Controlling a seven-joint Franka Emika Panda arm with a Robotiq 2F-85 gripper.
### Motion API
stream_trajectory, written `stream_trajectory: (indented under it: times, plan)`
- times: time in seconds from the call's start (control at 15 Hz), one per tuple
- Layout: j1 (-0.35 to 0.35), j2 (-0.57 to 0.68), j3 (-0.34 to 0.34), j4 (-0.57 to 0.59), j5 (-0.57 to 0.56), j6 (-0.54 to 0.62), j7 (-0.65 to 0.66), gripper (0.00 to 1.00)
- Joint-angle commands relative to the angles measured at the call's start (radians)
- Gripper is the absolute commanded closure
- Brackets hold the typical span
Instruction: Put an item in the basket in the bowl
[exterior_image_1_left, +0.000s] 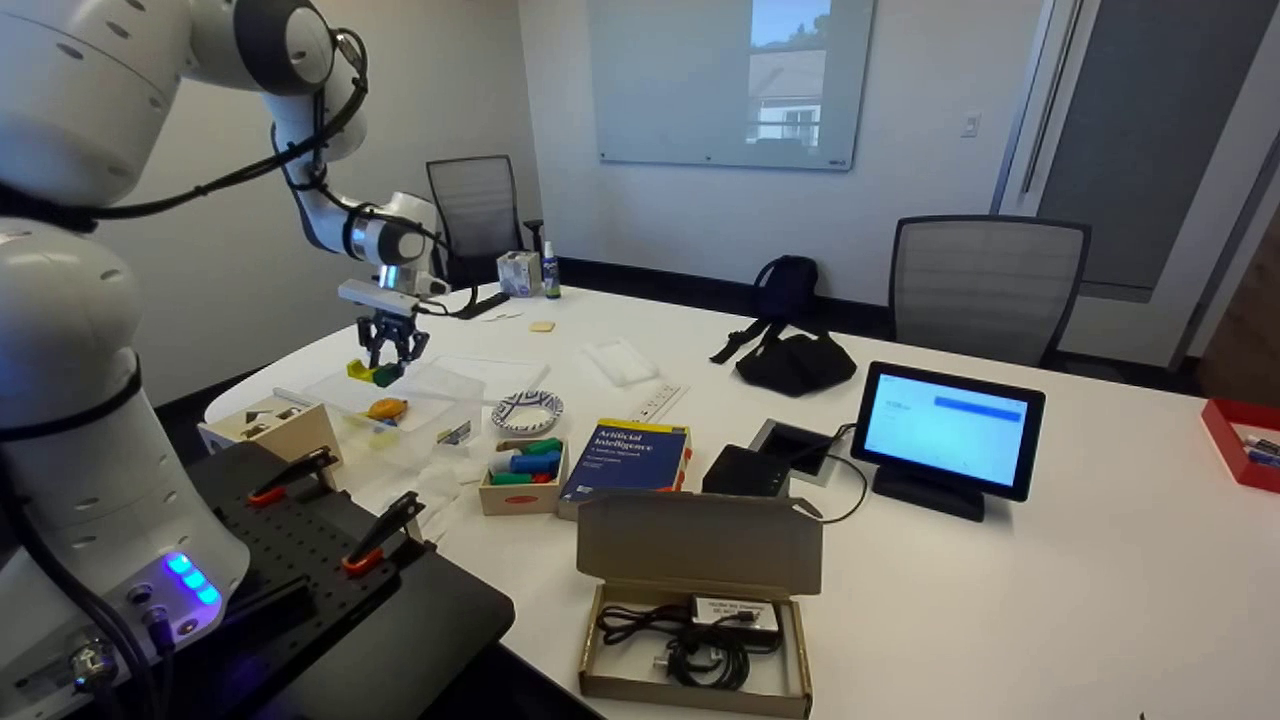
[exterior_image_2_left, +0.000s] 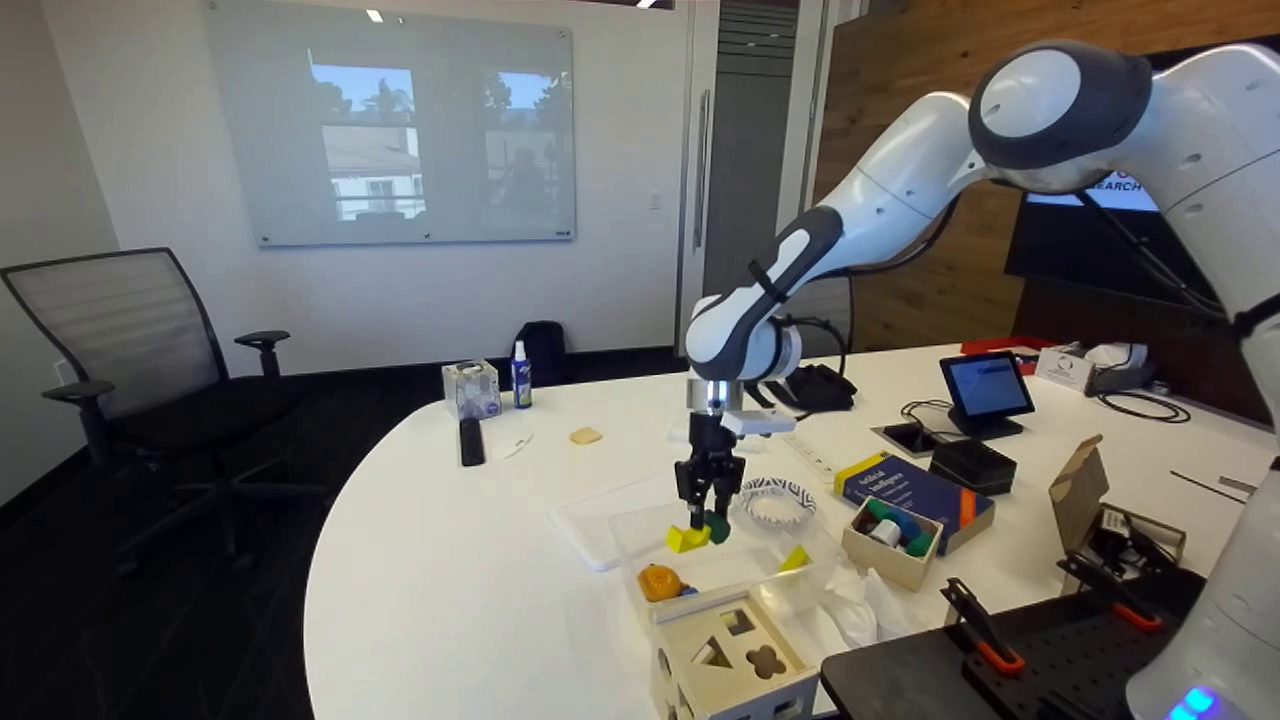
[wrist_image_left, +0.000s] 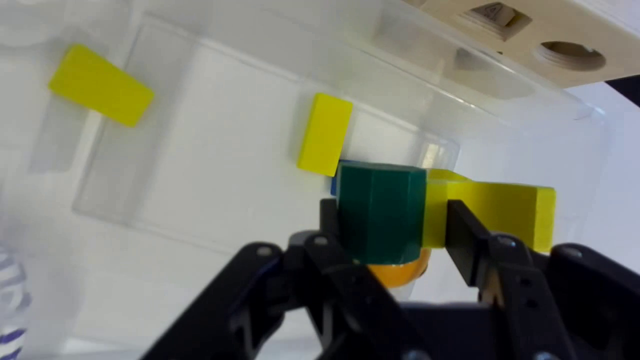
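Note:
The bowl (exterior_image_1_left: 527, 412) is round, shallow and whitish with a blue pattern. It stands on the table beside the basket, a clear plastic bin (exterior_image_2_left: 632, 560); its edge shows in the wrist view (wrist_image_left: 12, 300). My gripper (wrist_image_left: 393, 217) is shut on a dark green block (wrist_image_left: 382, 212) and a yellow block (wrist_image_left: 500, 210) pressed together. In both exterior views the gripper (exterior_image_1_left: 389, 362) (exterior_image_2_left: 708, 518) holds the green block (exterior_image_2_left: 717, 527) and yellow block (exterior_image_2_left: 685, 540) above the bin. A loose yellow block (wrist_image_left: 325, 134) and an orange piece (wrist_image_left: 402, 272) lie in the bin.
A wooden shape-sorter box (exterior_image_2_left: 730, 655) stands against the bin. A small wooden box (exterior_image_1_left: 525, 485) of coloured blocks and a blue book (exterior_image_1_left: 630, 460) stand near the bowl. Another yellow block (wrist_image_left: 101, 85) is at the bin's end wall. A white power strip (exterior_image_1_left: 660, 402) lies behind.

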Motion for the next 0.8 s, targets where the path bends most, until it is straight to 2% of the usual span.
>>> stream_trajectory:
  times: [0.0, 0.13, 0.33, 0.47, 0.73]
  plan:
    - [-0.064, -0.176, -0.007, -0.09, 0.036, -0.052, -0.045, 0.7]
    - [-0.061, -0.231, -0.076, -0.122, 0.008, 0.032, 0.028, 0.7]
    - [-0.066, -0.216, -0.172, -0.108, -0.024, 0.125, 0.082, 0.7]
    - [-0.059, -0.158, -0.236, -0.079, -0.056, 0.197, 0.149, 0.7]
    - [-0.06, -0.016, -0.295, -0.006, -0.057, 0.252, 0.228, 0.7]
